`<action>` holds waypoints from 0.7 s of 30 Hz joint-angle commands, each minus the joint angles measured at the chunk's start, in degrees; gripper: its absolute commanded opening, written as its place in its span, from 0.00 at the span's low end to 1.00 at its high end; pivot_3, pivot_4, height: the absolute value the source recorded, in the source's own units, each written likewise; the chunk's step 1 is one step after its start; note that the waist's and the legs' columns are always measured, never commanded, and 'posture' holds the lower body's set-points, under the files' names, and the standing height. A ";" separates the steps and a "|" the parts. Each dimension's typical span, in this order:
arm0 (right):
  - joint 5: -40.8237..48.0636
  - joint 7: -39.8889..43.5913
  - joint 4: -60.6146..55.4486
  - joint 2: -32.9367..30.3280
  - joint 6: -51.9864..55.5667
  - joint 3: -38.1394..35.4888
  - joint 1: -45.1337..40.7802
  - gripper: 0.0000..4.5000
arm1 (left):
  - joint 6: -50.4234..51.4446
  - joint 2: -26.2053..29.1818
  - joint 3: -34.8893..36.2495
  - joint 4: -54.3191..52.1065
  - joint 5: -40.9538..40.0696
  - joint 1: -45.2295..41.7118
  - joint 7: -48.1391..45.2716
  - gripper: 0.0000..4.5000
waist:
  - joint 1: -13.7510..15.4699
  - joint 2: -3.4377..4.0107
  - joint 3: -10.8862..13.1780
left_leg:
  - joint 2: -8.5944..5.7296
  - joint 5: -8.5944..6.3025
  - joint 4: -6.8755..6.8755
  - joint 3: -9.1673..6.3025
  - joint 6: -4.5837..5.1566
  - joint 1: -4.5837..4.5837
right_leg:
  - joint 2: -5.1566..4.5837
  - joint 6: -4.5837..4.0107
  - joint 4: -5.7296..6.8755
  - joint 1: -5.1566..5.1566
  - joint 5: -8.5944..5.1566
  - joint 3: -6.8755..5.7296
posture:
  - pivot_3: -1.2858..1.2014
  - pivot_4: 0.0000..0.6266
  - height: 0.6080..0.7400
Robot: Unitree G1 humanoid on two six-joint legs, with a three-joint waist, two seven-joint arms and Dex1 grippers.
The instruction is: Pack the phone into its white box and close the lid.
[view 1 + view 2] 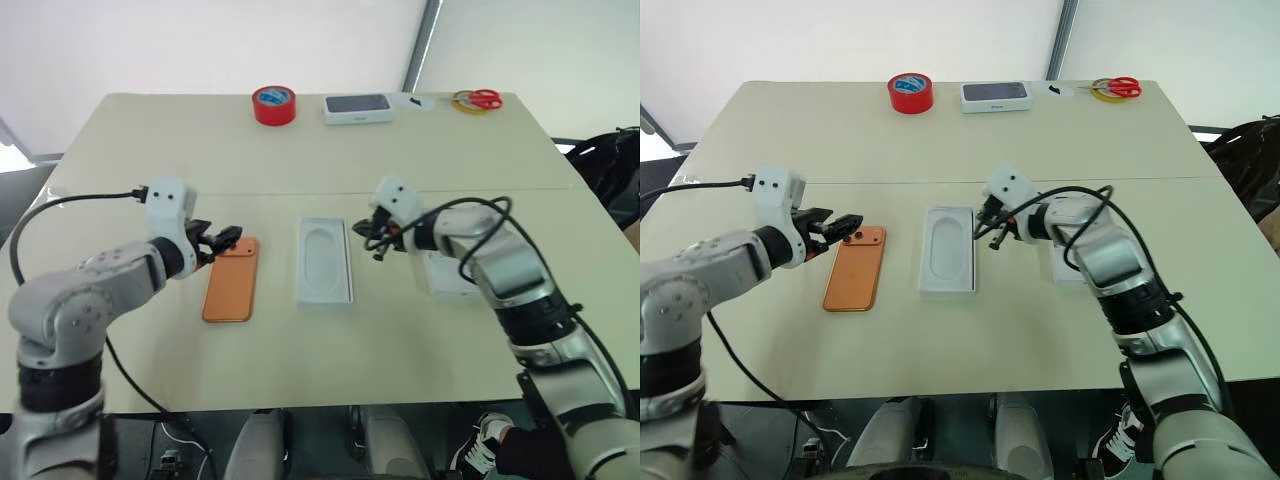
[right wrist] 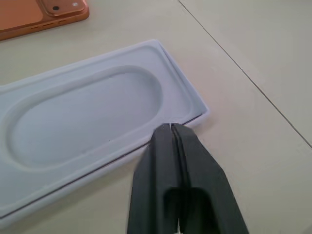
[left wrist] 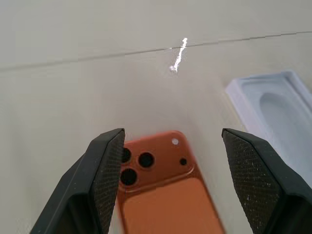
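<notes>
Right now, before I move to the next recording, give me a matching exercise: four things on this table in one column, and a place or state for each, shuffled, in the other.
Things:
1. phone
2. flat white insert
3. red tape roll
4. right gripper

Places or states:
A. far side of the table, beside the closed white box
B. shut, at the insert's edge
C. lying back up, camera lenses showing, below the open left gripper
D. middle of the table, oval recess facing up

Pairs: 1-C, 2-D, 3-A, 4-B
</notes>
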 commanded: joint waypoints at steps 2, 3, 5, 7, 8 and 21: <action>-3.31 -4.34 3.11 5.21 1.88 2.88 -4.69 0.02 | -15.23 5.16 -3.08 -4.78 7.63 9.39 -16.35 0.75 | -0.16 0.03 0.03 | 0.02 -0.02 0.01 0.04 0.03 -0.06 | -0.03 -0.02 -0.04 -0.09 0.01 0.00 | 0.52 0.24 0.94; -3.79 -5.08 4.36 6.38 2.39 3.38 -5.39 0.02 | -17.22 6.00 -2.93 -5.11 8.47 11.60 -18.77 0.75 | -0.21 0.04 0.03 | 0.03 -0.03 0.01 0.05 0.05 -0.07 | -0.03 -0.02 -0.03 -0.10 0.01 0.00 | 0.52 0.24 0.94; -5.18 -6.20 6.59 8.29 2.31 4.93 -6.26 0.02 | -20.43 6.88 -1.86 -5.52 9.56 15.64 -22.55 0.75 | -0.02 0.05 0.04 | 0.06 -0.03 0.00 0.03 0.06 -0.10 | -0.02 -0.03 -0.03 -0.13 0.01 -0.02 | 0.52 0.24 0.94; -6.30 -7.21 8.59 10.07 1.98 6.13 -6.79 0.02 | -22.30 6.76 0.07 -5.95 9.00 18.89 -25.36 0.75 | 0.01 0.06 0.04 | 0.06 -0.04 0.00 0.03 0.08 -0.10 | -0.04 -0.03 -0.02 -0.13 0.00 -0.03 | 0.52 0.24 0.94; -7.21 -7.84 9.73 10.81 1.49 6.84 -7.02 0.02 | -23.14 6.74 0.96 -6.38 8.72 20.43 -26.69 0.75 | -0.05 0.06 0.04 | 0.06 -0.06 0.00 0.03 0.10 -0.11 | -0.05 -0.04 -0.03 -0.13 0.00 -0.03 | 0.52 0.24 0.94; -16.24 -11.33 13.59 10.61 -1.43 10.75 -6.59 0.02 | -26.83 6.28 3.38 -9.77 10.45 28.40 -32.13 0.75 | -0.18 0.11 0.07 | 0.07 -0.07 0.00 0.02 0.14 -0.10 | -0.01 -0.01 0.00 -0.14 0.01 -0.05 | 0.52 0.24 0.94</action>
